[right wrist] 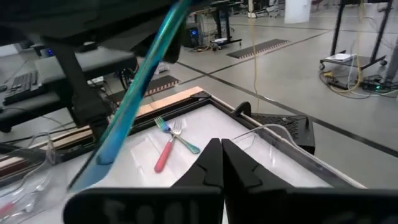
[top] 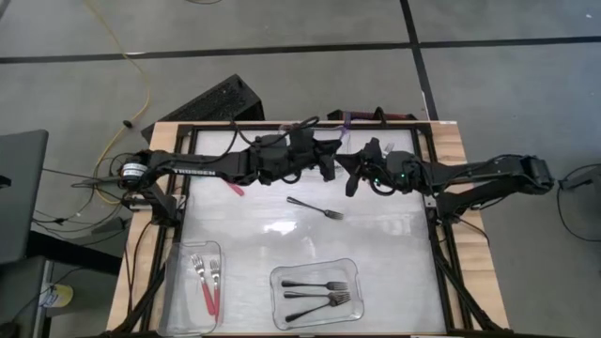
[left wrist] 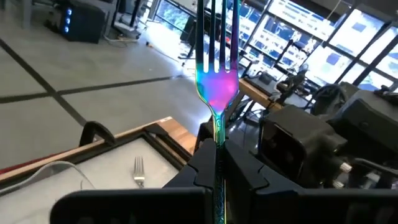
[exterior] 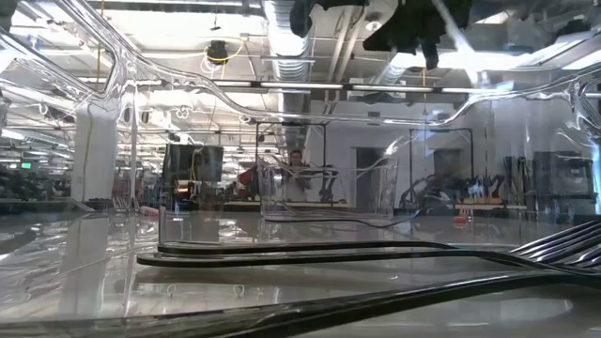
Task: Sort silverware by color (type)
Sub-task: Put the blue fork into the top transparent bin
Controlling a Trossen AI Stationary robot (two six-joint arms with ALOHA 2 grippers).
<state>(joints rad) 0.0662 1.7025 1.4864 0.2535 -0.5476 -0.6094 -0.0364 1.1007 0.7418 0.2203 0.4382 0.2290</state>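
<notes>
Bright, even indoor light. The glossy bench [top: 376, 253] throws white glare mid-surface. In the low view ceiling lights [exterior: 310, 86] reflect in curved streaks, and the nearest forks [exterior: 376, 252] are blurred.

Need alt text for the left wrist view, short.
The left gripper is shut on the handle of an iridescent teal fork, held upright with its tines pointing away from the camera. Below it, another fork lies on the white table, with the right arm close alongside.
</notes>
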